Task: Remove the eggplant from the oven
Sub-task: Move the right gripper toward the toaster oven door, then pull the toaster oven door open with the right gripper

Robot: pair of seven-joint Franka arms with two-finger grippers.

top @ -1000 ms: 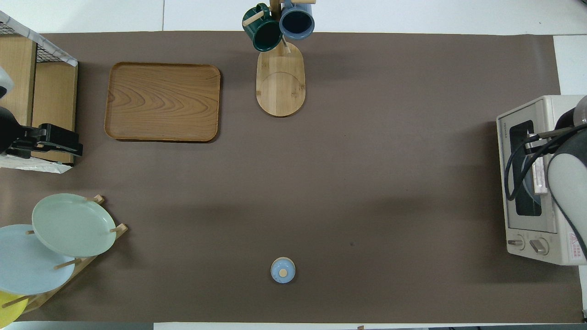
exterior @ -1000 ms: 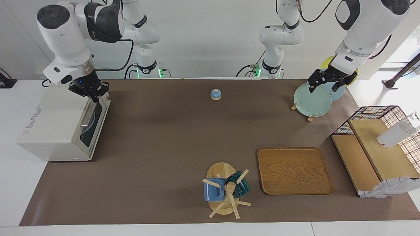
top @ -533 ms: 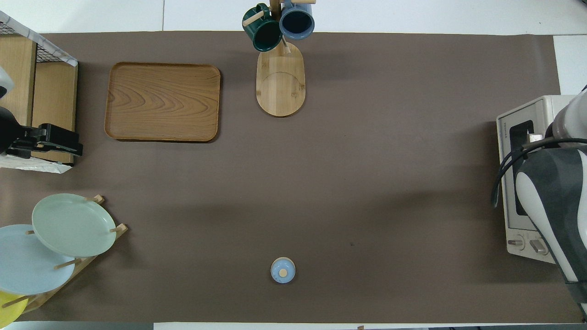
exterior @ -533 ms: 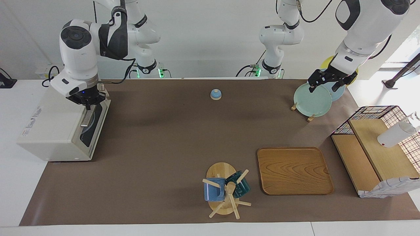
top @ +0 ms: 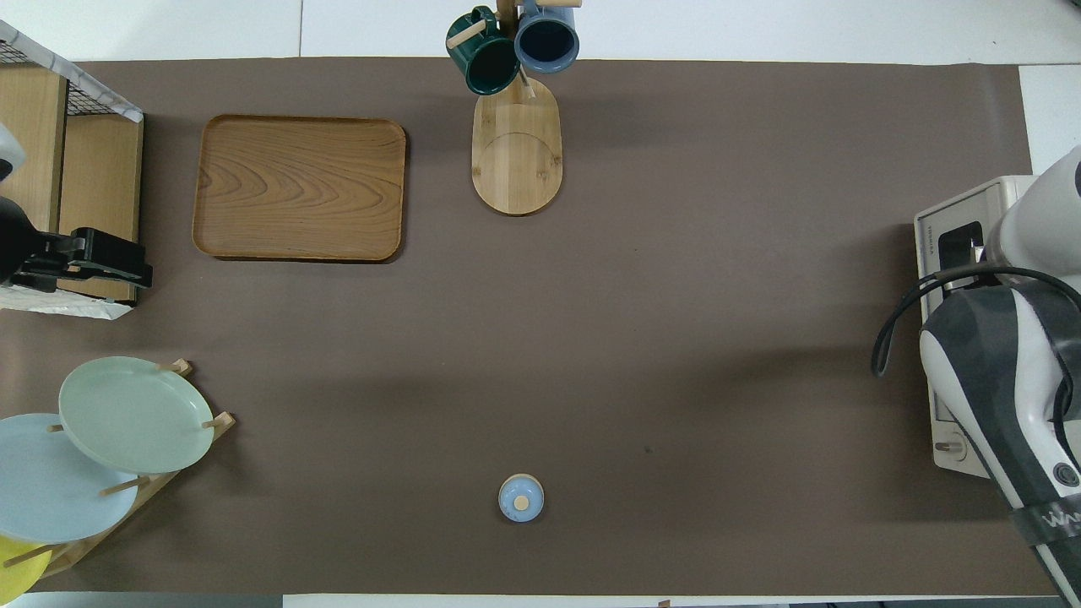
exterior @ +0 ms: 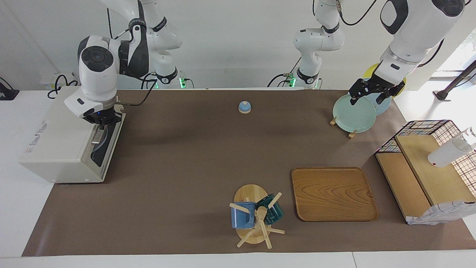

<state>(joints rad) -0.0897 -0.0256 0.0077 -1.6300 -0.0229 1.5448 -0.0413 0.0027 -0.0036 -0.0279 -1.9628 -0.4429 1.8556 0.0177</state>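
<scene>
Close to the robots' edge sits a small blue bell [exterior: 244,107], and at the left arm's corner a plate rack [exterior: 353,113] holds pale plates; the left gripper [exterior: 372,93] waits over it, fingers spread apart. At the right arm's end stands the oven [exterior: 59,145], door shut. The right gripper [exterior: 101,123] is down at the door's metal handle [exterior: 97,136]; whether its fingers have closed on it cannot be told. No eggplant shows through the dark glass. Toward the edge farthest from the robots lie a wooden tray [exterior: 334,193] and a mug tree [exterior: 254,219].
</scene>
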